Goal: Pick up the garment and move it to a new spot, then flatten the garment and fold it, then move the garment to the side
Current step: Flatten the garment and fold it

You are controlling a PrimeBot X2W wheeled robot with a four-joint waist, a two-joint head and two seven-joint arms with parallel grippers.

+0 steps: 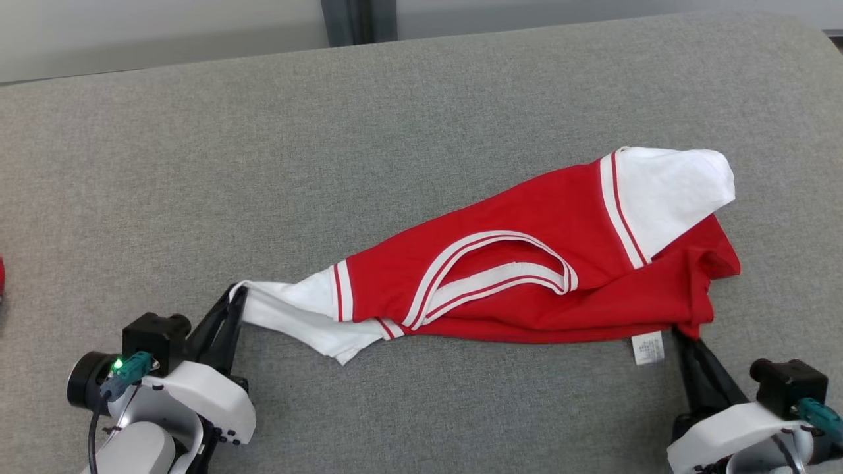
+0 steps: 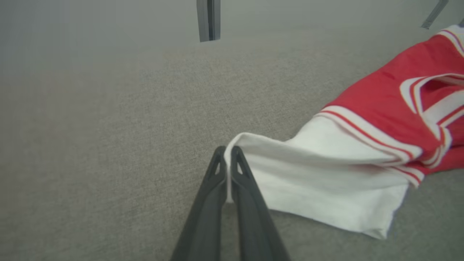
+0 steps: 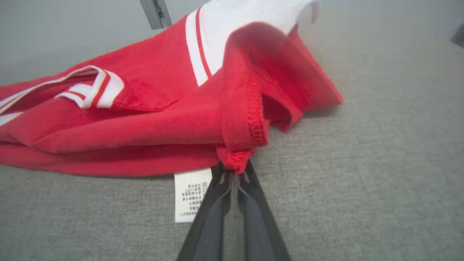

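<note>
Here, garment point(image 1: 527, 263), white care label point(image 3: 190, 195), print illegible

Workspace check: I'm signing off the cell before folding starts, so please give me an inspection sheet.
Surface: grey fabric surface, no stains seen.
Job's things: red and white garment, crumpled, lying between the grippers; care label showing.
Clutter: red object at left edge, cut off, unidentifiable.
Grippers: left gripper shut on white sleeve; right gripper shut on red hem.
Cables: dark cable, teal plug at left wrist.
Surroundings: pale wall, grey post behind.
</note>
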